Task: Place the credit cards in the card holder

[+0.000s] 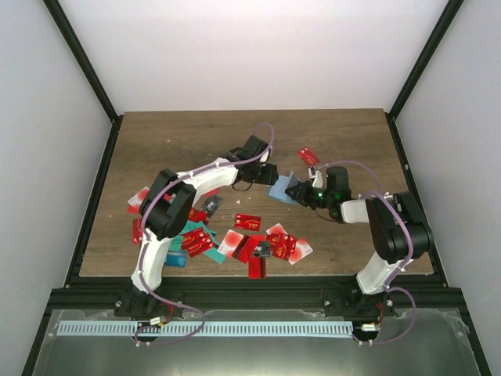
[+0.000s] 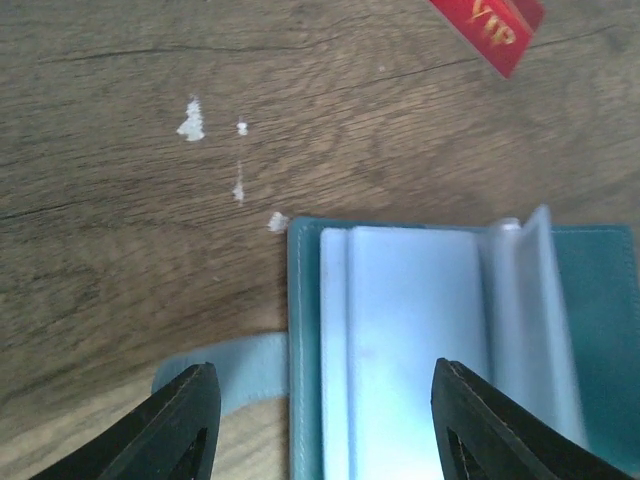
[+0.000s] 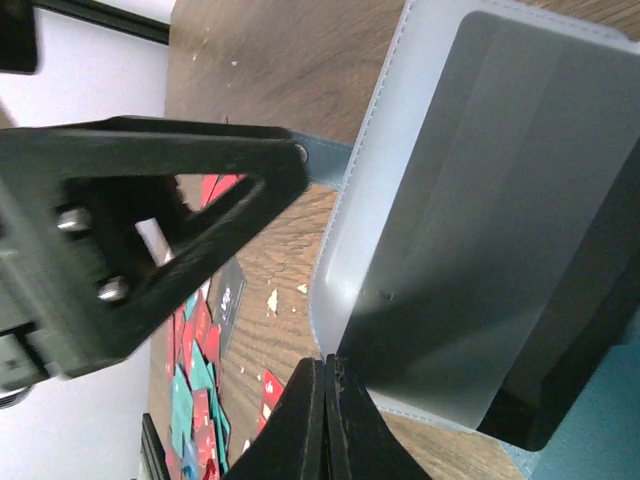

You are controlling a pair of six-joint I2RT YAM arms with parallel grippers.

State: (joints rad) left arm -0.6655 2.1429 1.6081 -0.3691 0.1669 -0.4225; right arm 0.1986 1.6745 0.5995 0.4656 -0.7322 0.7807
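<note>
**Left jaws spread over open wallet, right jaws shut at its edge**

Left jaws, seen close in the left wrist view: two black fingers (image 2: pixel 185 425) held well apart, hanging over the wallet (image 2: pixel 420 320) w/ nothing pinched btwn them. One finger sits above a pale blue strap (image 2: pixel 225 362) sticking out from the wallet's side. The other sits above the pale inner panels. Wallet lies open on the table (image 2: pixel 150 230), w/ a teal cover outside and lighter blue sleeves inside, one sleeve standing up a bit. A red card (image 2: pixel 490 25) marked VIP lies apart from it at the top corner of that view. A few white flecks (image 2: pixel 190 120) dot the wood nearby.

Right jaws are pressed together, tips right at the wallet's pale edge — can't tell whether they nip it or only touch.

From above, the wallet sits approx mid-table btwn the two arm ends, w/ the left jaws on its left and the right jaws on its right. Most cards (image 1: pixel 250 243) lie scattered in a loose band near the front edge — mostly red, some teal, overlapping in places, well apart from the wallet.
</note>
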